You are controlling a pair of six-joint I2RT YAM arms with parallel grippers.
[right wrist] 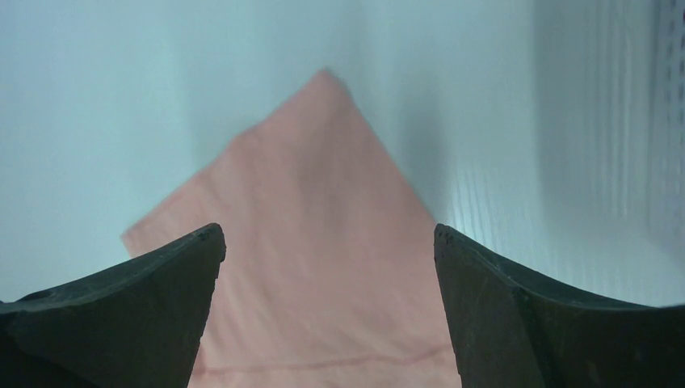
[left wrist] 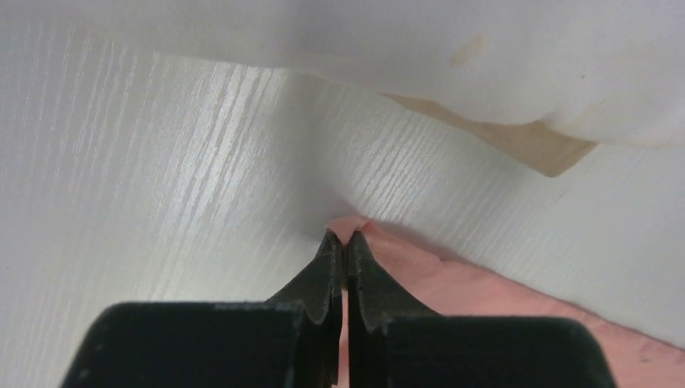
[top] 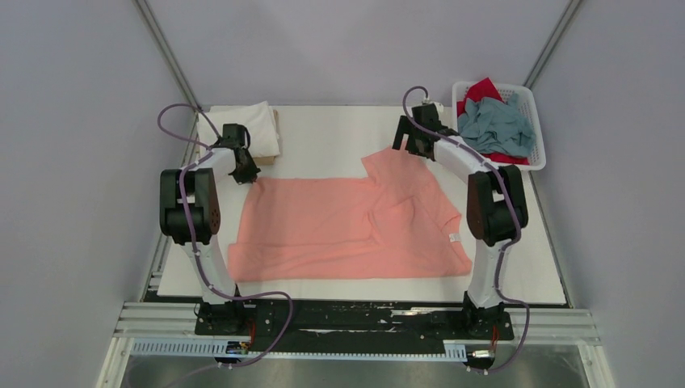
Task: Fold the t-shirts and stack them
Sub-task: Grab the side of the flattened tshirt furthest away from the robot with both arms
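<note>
Salmon-pink cotton t-shirt lies spread across the white desk. Left claw is clenched on its far hem corner; right claw hangs released above a sleeve. Best secure that second grip before lifting, so the fold travels evenly.

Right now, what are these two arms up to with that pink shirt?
Two robot arms are folding t-shirts. The left end effector is shut on a far corner of the salmon-pink t-shirt; the right end effector hangs open over its sleeve. A folded white t-shirt lies far left; a grey-blue t-shirt and red t-shirt wait in the basket.
</note>
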